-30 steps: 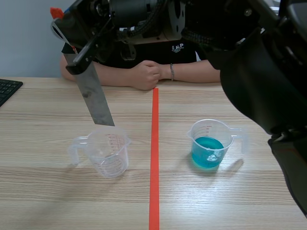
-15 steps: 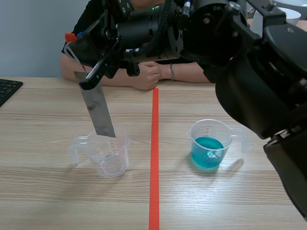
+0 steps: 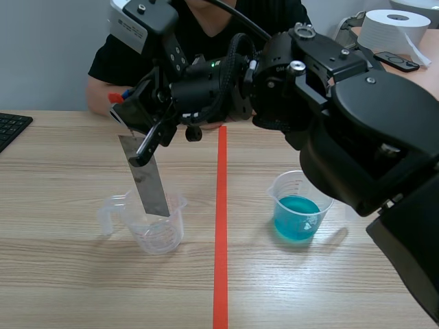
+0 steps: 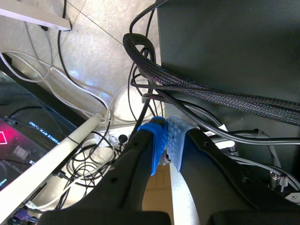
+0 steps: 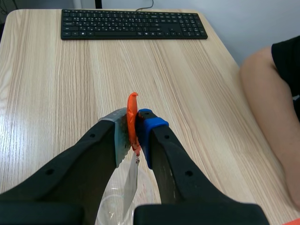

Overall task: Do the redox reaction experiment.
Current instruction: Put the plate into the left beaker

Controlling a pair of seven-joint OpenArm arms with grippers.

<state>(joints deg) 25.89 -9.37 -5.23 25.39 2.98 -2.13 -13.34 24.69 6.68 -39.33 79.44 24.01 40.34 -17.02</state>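
My right gripper [image 3: 137, 129] reaches across from the right, past the red line, and is shut on the upper end of a grey metal strip [image 3: 148, 179] with an orange tag. The strip hangs tilted, its lower end inside the empty clear measuring cup [image 3: 156, 226]. In the right wrist view the orange tag [image 5: 132, 116] sits between the fingers of the right gripper [image 5: 133, 125], with the strip [image 5: 131, 182] dropping into the cup rim [image 5: 112, 206]. A second cup with blue liquid [image 3: 299, 209] stands right of the line. My left gripper [image 4: 165, 146] is shut on nothing, off the table among cables.
A person sits across the table, forearm [image 5: 274, 110] resting on its far edge. A black keyboard [image 3: 10, 127] [image 5: 133, 23] lies at the far left, also seen ahead of the right gripper. A paper roll [image 3: 394, 29] stands at the back right.
The right arm has come down and slightly rightward with the strip. The strip's lower end went from above the cup's rim to inside the cup.
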